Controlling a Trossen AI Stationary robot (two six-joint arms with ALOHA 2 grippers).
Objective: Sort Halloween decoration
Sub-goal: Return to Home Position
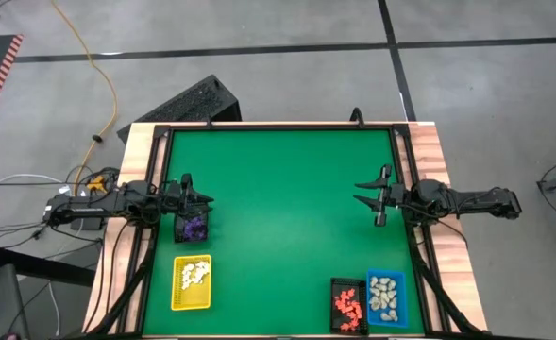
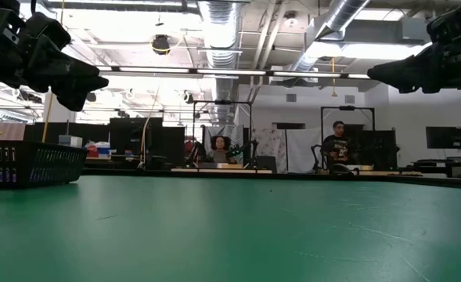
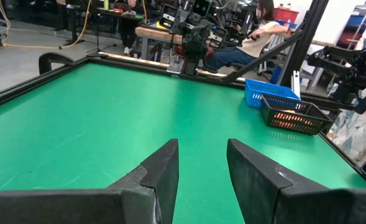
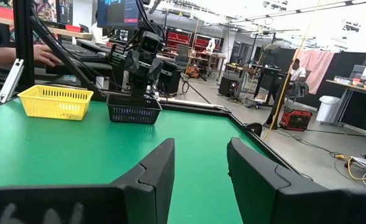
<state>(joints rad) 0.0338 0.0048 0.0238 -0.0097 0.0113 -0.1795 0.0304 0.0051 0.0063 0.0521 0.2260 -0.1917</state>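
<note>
The tiny figurines lie sorted in small trays: purple ones point(image 1: 194, 227) in a black tray at the left, white ones point(image 1: 195, 274) in a yellow tray point(image 1: 191, 283), orange-red ones point(image 1: 347, 305) in a black tray point(image 1: 348, 304), cream-beige ones point(image 1: 383, 294) in a blue tray point(image 1: 386, 298). My left gripper point(image 1: 200, 200) is open and empty above the left black tray point(image 1: 193, 227), by the table's left edge. My right gripper point(image 1: 365, 196) is open and empty near the right edge. Both hang clear above the mat in the low view.
A raised black rim point(image 1: 278, 127) frames the green mat point(image 1: 287, 208), whose middle is bare. The yellow tray and left black tray point(image 4: 133, 111) show in the right wrist view; the blue point(image 3: 271, 93) and right black trays point(image 3: 293, 117) show in the left wrist view. People sit beyond the table.
</note>
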